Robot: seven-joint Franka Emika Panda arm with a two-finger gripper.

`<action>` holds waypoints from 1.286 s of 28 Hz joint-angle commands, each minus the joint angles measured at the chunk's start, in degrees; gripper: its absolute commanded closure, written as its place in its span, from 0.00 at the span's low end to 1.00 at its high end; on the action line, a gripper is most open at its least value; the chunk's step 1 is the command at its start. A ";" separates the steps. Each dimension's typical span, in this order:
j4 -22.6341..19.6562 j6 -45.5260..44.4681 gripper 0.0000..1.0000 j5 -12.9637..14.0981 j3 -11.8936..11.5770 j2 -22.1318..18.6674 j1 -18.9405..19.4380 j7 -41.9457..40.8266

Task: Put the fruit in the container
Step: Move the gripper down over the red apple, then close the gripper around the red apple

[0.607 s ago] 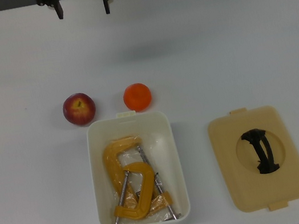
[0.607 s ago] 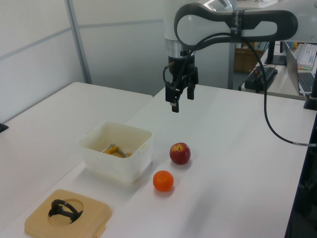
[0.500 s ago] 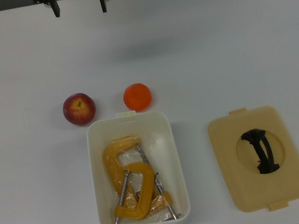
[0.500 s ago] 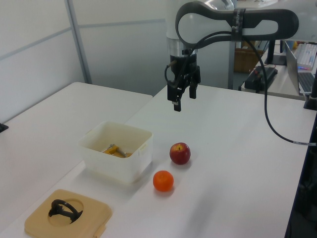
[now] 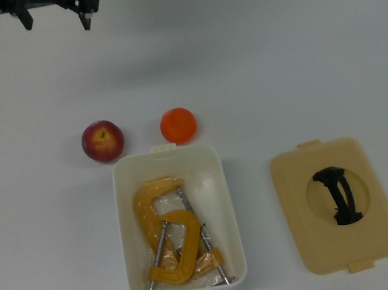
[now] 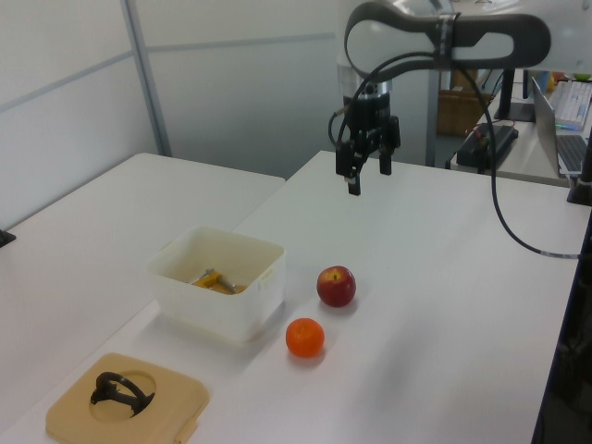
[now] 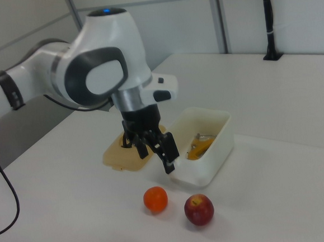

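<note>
My tool hangs spread and empty, upper left of top view; apple and orange sit on worktop just outside the tub, ready for picking.

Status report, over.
Gripper open, empty, high above table. Apple and orange beside white tub, not in. Yellow C-clamps occupy tub.

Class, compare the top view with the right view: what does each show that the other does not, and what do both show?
Only the top view shows the whole tan lid with its black handle, and both yellow clamps fully. Only the right view shows the white arm above the gripper. Both show the apple, the orange and the white container.
</note>
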 commanded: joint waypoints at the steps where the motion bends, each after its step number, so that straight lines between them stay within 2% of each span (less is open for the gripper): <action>1: -5.05 7.15 0.00 -0.35 -0.01 1.73 0.21 -1.36; 5: -7.53 12.35 0.00 -2.72 0.26 3.57 0.48 -1.36; 6: -7.97 14.10 0.00 -3.77 0.43 5.32 0.65 -1.36; 12: -8.06 17.45 0.00 -5.89 0.61 10.87 0.74 -1.36; 16: -8.15 20.78 0.00 -6.07 0.70 13.50 0.83 -1.36; 22: -8.24 24.65 0.00 -6.07 2.19 16.66 0.83 -1.36; 27: -8.24 27.91 0.00 -5.89 3.42 18.51 0.74 -0.66; 36: -8.06 29.94 0.00 -6.24 3.42 20.19 0.83 -0.30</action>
